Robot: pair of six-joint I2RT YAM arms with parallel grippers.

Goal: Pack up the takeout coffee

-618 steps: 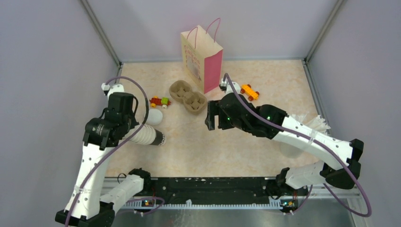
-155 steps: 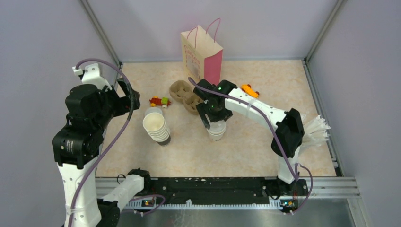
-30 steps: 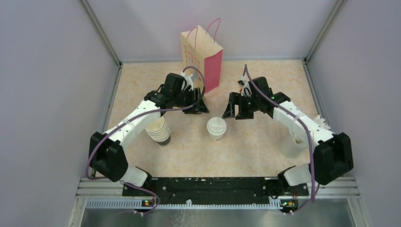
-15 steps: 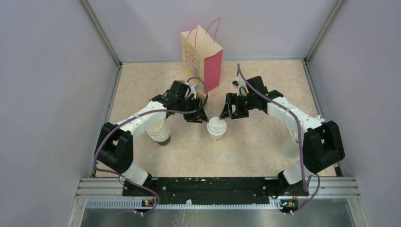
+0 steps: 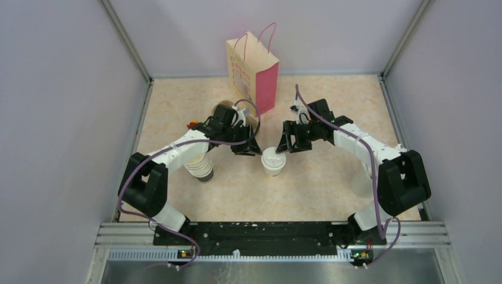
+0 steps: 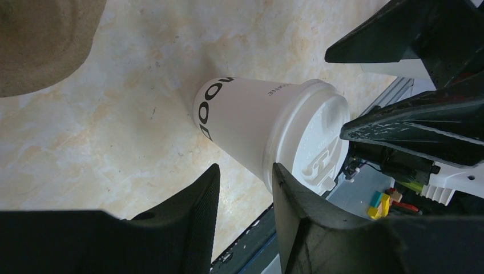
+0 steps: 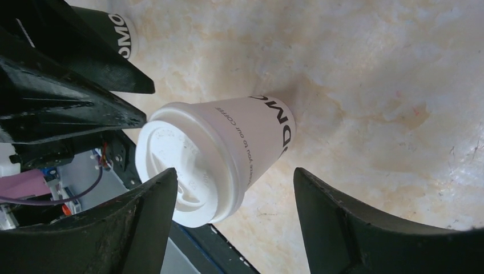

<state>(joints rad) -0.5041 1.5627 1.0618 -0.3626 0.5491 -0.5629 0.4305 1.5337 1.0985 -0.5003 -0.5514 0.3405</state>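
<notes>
The takeout coffee point(image 5: 273, 160) is a small white paper cup with a white lid, standing upright mid-table. My left gripper point(image 5: 252, 148) is just left of it with its jaws a narrow gap apart and empty. In the left wrist view the cup point(image 6: 251, 123) lies just beyond the gripper point(image 6: 245, 166), with one fingertip point(image 6: 285, 188) near the lid. My right gripper point(image 5: 286, 145) is just right of the cup and wide open. In the right wrist view the cup point(image 7: 228, 154) sits ahead of the gripper point(image 7: 234, 174), between the line of its fingers, untouched.
A cream and pink paper bag point(image 5: 253, 71) stands at the back. A brown cup carrier point(image 5: 224, 110) lies behind the left arm. A stack of lidless cups point(image 5: 200, 165) stands left of the coffee. A larger white cup point(image 5: 362, 182) is at the right.
Both grippers have closed in on the coffee cup from either side, the left one coming right. The cup has come to stand mid-table.
</notes>
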